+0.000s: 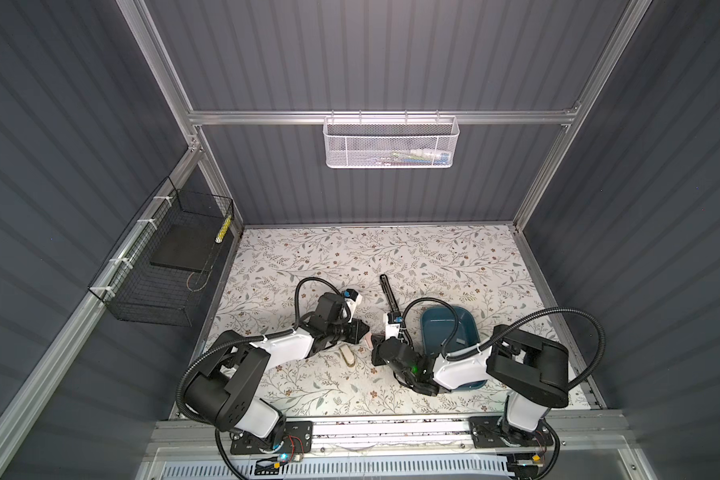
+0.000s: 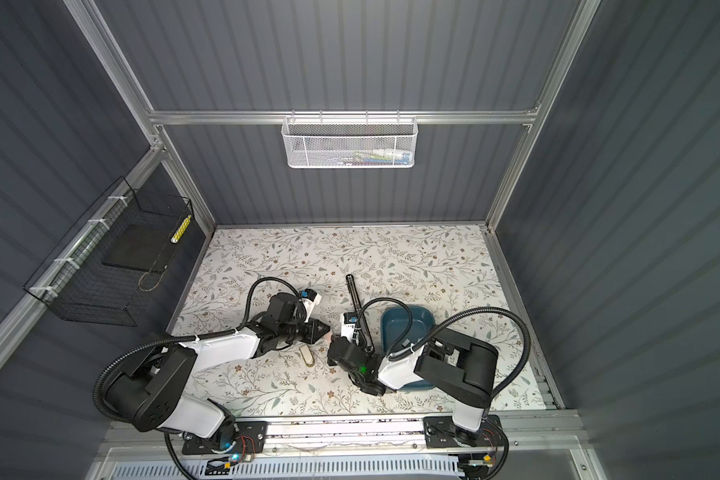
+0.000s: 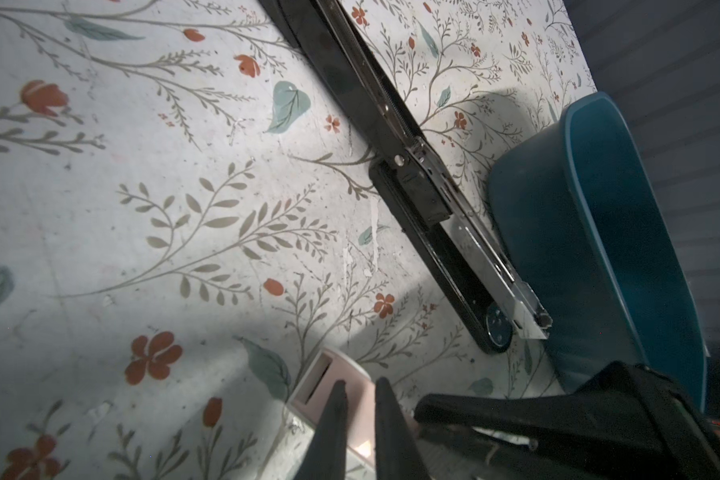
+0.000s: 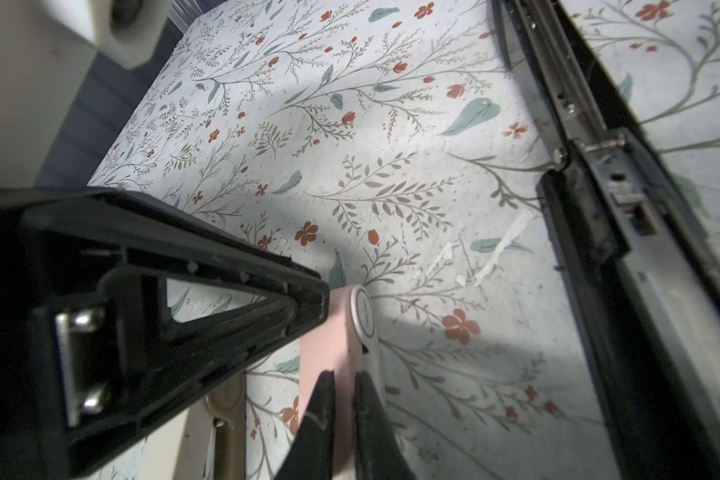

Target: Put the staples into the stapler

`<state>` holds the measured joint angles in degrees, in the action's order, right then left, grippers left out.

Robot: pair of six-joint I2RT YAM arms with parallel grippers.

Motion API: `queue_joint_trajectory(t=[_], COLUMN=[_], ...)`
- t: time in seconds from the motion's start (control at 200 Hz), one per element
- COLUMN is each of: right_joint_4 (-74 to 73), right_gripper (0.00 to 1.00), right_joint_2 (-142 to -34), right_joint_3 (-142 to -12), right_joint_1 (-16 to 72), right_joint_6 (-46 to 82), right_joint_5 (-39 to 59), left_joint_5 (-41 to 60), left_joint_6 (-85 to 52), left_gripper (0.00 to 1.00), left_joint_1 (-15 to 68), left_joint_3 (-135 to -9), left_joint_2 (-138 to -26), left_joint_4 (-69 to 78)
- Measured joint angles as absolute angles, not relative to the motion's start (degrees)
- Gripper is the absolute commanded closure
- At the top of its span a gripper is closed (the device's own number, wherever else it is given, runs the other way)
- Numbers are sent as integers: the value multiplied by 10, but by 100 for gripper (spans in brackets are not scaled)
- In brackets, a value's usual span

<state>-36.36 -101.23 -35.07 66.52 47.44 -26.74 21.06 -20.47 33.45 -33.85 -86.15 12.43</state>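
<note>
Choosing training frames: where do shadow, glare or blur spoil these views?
Left wrist view: glare on the rail of the black stapler, shadow across part of the table. Right wrist view: the left hand looms dark, the pink stapler shaded. Both top views: evenly lit.

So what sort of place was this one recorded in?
Likely a purpose-built robot test cell: grey ribbed wall panels on an aluminium frame, a white mesh basket hung from it, and the left arm and right arm bolted to a front rail.
</note>
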Motion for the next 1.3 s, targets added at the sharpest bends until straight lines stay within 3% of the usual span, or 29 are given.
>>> queue_joint_trajectory(t=[0.325,0.595,0.886,1.111,1.296], right_joint_4=[-194,-31,63,112,123], right_gripper=[60,44,33,4,3], right_joint_2=[-976,-866,-800,-797,-797], right_joint_3=[-410,-418,-363,-350,-336], right_joint_1=[675,676,676,671,658], right_joint_6=[424,399,442,485,491], right_joint_5=[-261,-283,-293,-304,-305], left_joint_5=[198,172,160,154,154], left_joint_6=[-201,-199,-199,-199,-199], left_gripper=[77,74,73,72,72], left_joint_1=[335,335,335,335,335], left_joint_3=[-341,-341,-340,-333,-333], left_joint_2=[-856,-821,-799,-792,-792], left_joint_4=[115,112,112,112,112])
